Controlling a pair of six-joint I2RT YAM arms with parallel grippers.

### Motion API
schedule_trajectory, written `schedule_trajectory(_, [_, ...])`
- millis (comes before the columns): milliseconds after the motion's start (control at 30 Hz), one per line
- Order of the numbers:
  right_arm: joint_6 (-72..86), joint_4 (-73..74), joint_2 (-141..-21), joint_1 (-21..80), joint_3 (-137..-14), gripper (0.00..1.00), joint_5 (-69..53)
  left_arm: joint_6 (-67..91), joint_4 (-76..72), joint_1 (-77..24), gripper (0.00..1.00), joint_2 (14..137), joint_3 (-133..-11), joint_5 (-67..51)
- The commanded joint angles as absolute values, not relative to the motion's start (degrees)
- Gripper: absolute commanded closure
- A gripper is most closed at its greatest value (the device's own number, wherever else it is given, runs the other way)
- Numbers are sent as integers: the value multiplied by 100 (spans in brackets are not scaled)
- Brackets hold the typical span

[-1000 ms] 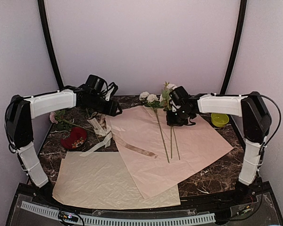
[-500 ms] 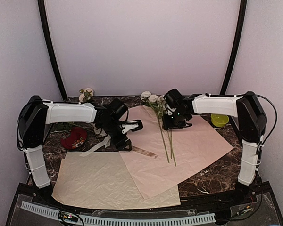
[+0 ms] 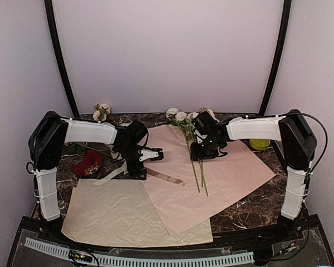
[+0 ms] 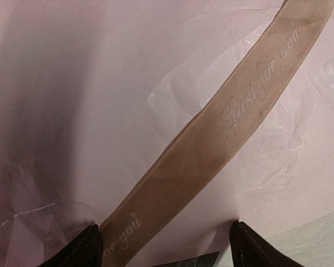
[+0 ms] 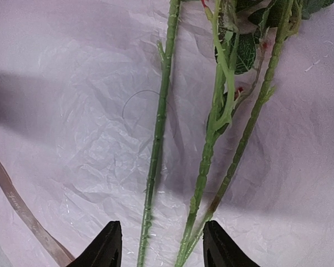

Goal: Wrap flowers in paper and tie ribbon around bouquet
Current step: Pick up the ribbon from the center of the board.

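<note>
Moved, top view: the left tool (image 3: 155, 154) has swung in from the rear left to the left edge of the paper (image 3: 234, 172), above the ribbon (image 3: 168, 178). The right tool (image 3: 203, 151) has sunk, and the flowers (image 3: 196, 167) now lie flat on the paper.
Meaning: the flowers look set down; wrapping is not yet begun.
Left wrist view: jaws wide, astride the ribbon (image 4: 234, 122), holding nothing.
Right wrist view: jaws partly apart astride the stems, gripping none.
Counts: one paper, one cream sheet (image 3: 111, 214), one ribbon, three stems.
</note>
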State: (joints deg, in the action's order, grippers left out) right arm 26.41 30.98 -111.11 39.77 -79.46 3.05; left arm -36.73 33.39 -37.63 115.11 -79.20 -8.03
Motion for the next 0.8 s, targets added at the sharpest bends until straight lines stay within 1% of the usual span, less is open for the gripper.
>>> schedule_trajectory(0, [2622,2875,-11240,4017,-7798,50,404,-3929,3358,-3797,23,11670,-7762,-35])
schedule_trajectory(67, [2626,2886,-11330,4017,-7787,50,440,-3872,3306,-3797,30,11648,-7772,-105])
schedule_trajectory(100, [2628,2880,-11349,4017,-7780,50,448,-3852,3276,-3797,35,11634,-7775,-141])
schedule_trajectory(167, [2644,2855,-11377,4017,-7743,50,439,-3800,3184,-3802,56,11628,-7778,-132])
schedule_trajectory(233, [2675,2820,-11375,4017,-7670,50,409,-3790,3148,-3802,73,11628,-7770,-97])
schedule_trajectory(267, [2685,2795,-11369,4017,-7626,50,396,-3777,3159,-3798,80,11628,-7772,-79])
schedule_trajectory(300, [2701,2769,-11360,4017,-7580,50,376,-3746,3186,-3798,82,11620,-7795,-75])
schedule_trajectory(400, [2736,2717,-11347,4017,-7454,50,340,-3678,3383,-3791,82,11567,-7924,-284])
schedule_trajectory(467, [2757,2715,-11342,4014,-7421,50,319,-3645,3442,-3790,76,11482,-7966,-408])
schedule_trajectory(500, [2763,2711,-11338,4023,-7414,50,301,-3632,3471,-3788,70,11434,-7994,-509])
schedule_trajectory(567, [2726,2716,-11298,4045,-7428,50,295,-3615,3498,-3791,66,11322,-8038,-722])
schedule_trajectory(767, [2540,2930,-10885,4159,-7636,50,371,-3564,3333,-3790,65,11087,-7994,-931])
